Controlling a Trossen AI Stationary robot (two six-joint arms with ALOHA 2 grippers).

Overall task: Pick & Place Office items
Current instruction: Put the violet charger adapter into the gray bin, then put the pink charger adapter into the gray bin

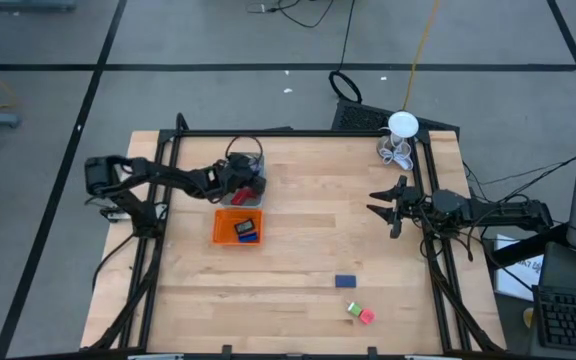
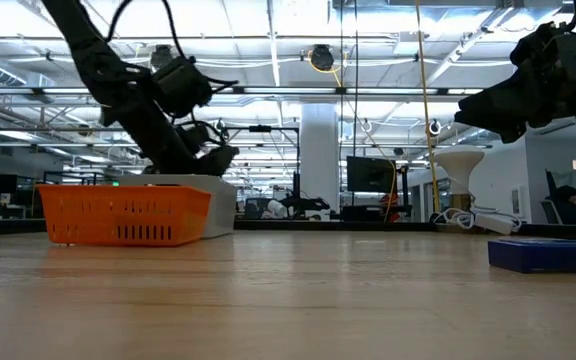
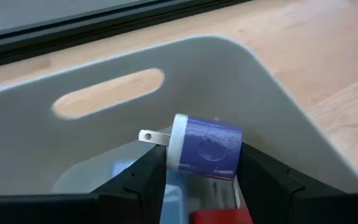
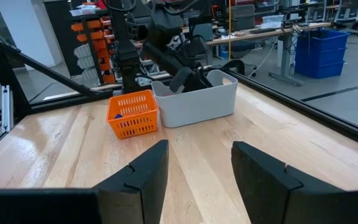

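Gripping a blue plug (image 3: 205,148) between its fingers (image 3: 135,180), the left gripper (image 1: 242,180) hangs inside the grey tray (image 3: 253,87), beside the orange tray (image 1: 237,227) that holds a blue piece and a black device. The right gripper (image 1: 386,206) hovers half open and empty over the counter (image 1: 308,250). A blue block (image 1: 345,282) and a green-pink pair (image 1: 361,313) lie near the front edge.

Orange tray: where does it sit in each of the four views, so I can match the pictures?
High view: orange tray left of centre on the table, just in front of the grey tray.
Low view: at the left, against the grey tray.
Left wrist view: not in it.
Right wrist view: centre-left, touching the grey tray.
Shared landmark: the grey tray, where the left gripper holds a blue plug.
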